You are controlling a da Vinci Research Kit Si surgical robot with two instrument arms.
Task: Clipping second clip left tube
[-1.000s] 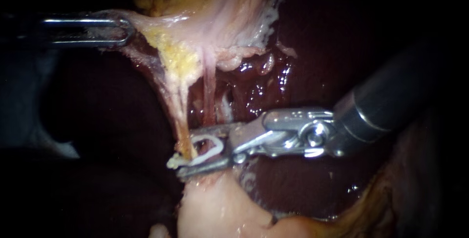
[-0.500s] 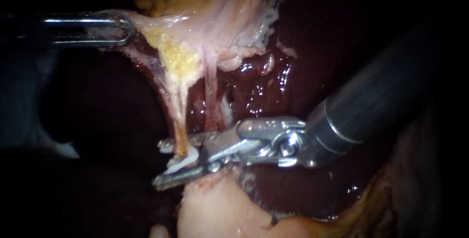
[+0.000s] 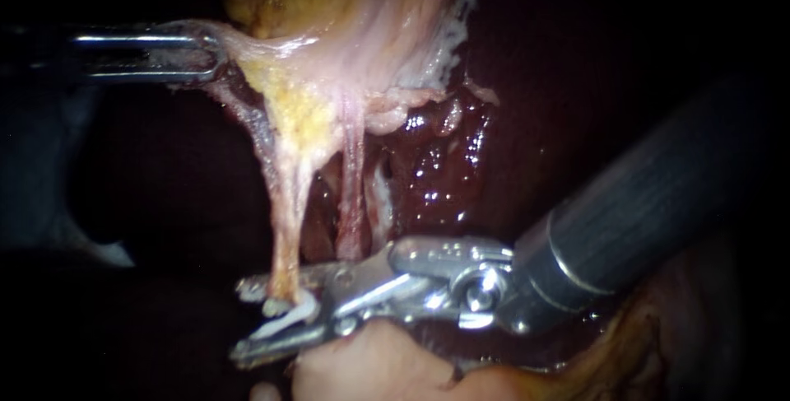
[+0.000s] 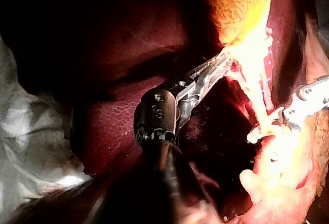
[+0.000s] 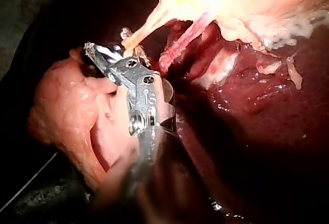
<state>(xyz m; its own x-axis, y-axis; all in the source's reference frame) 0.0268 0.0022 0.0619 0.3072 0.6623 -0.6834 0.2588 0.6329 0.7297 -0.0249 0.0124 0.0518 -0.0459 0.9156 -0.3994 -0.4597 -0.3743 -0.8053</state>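
Clearly the clip is about to go on. At ten o'clock in the endoscope view, my left instrument (image 3: 206, 53) has its jaws closed on the pale edge of the gallbladder (image 3: 346, 6) and draws it toward nine o'clock. I judge that pull is what stretches the two strands below into taut, separate lines. The left tube (image 3: 286, 228), yellowish, runs from the centre down toward seven o'clock. The right tube (image 3: 350, 203), pinker, hangs just beside it on its three o'clock side, with the dark wet liver (image 3: 444, 179) behind both.

My right instrument (image 3: 265, 319) enters from four o'clock and reaches across under the right tube, so that only the left tube falls within its jaws. Those jaws stand partly apart at seven o'clock, carrying a white clip (image 3: 290, 317) between them. The lower end of the left tube drops into the gap and appears to touch the clip. A pale tissue lump (image 3: 370, 368) lies right beneath the instrument at six o'clock. The approach looks crosswise to the tube, which should let the clip span its full width. What remains is the squeeze itself.
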